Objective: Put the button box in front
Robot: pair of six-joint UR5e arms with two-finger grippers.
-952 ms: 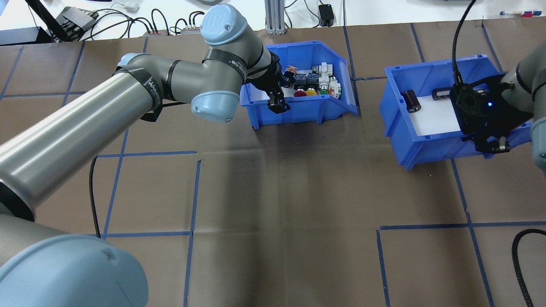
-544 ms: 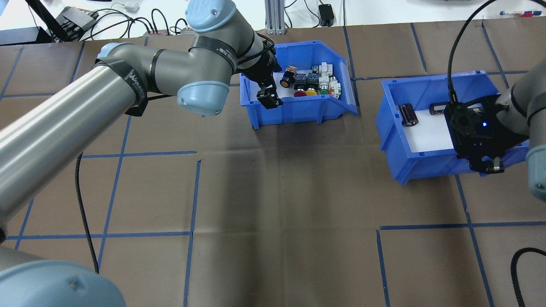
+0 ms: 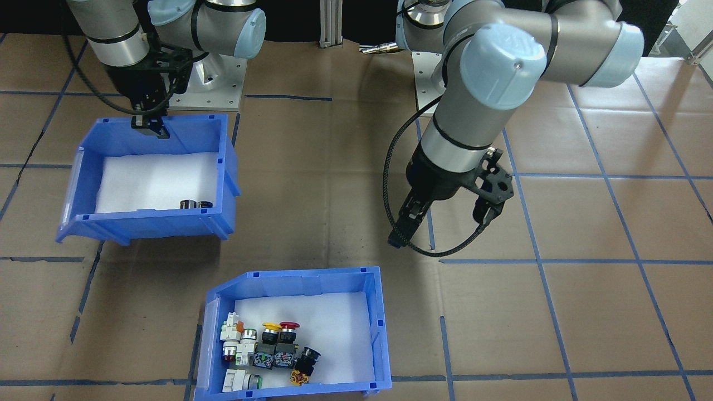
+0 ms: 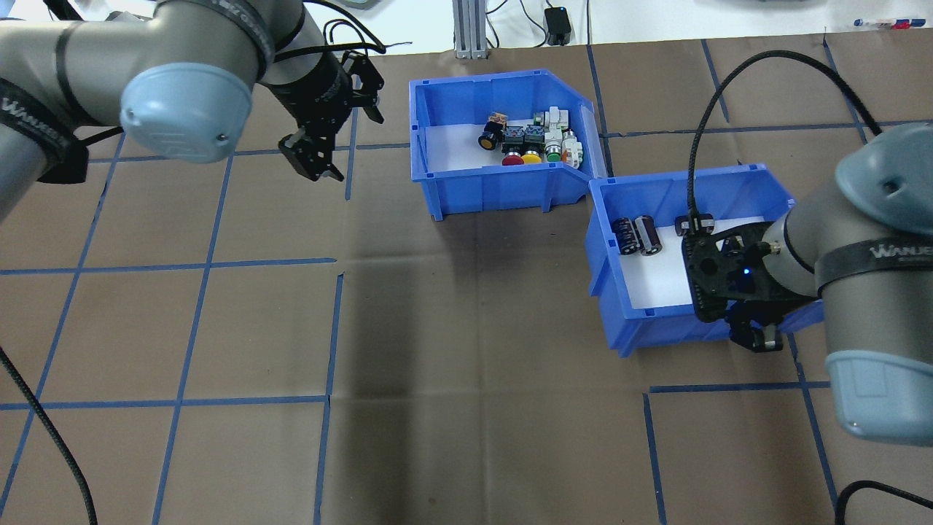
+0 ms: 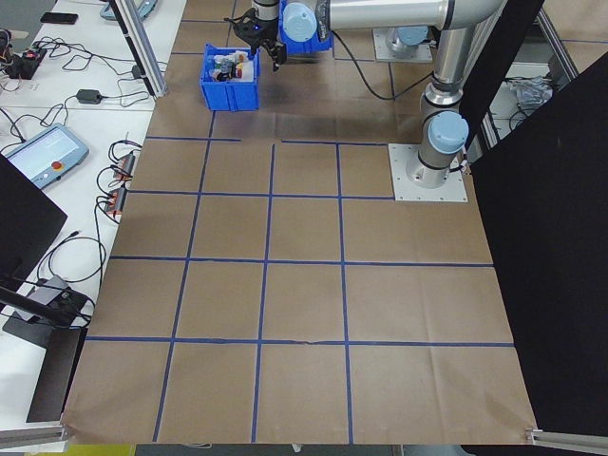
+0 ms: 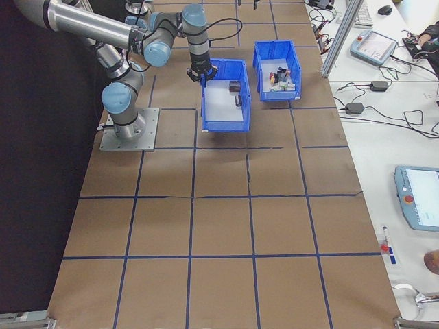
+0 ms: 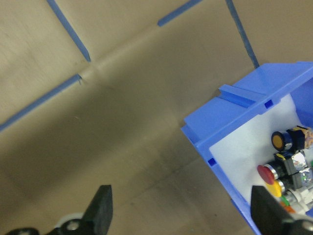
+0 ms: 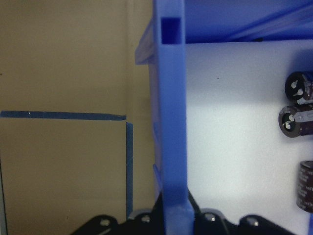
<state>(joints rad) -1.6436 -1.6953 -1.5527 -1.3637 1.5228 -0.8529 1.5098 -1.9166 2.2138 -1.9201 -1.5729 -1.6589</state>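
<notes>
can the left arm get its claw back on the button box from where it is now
Probably yes. The left claw hangs open over bare table just beside the button box, with nothing between them. The other bin, held by the right claw, sits off the box's far corner, away from that approach.

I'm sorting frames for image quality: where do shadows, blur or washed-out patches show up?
Overhead exterior: a broad dark shadow band on the table below the button box. Right wrist-mounted: the bin wall is close and soft, its white liner bright. Left wrist-mounted: left gripper fingertips blurred.
</notes>
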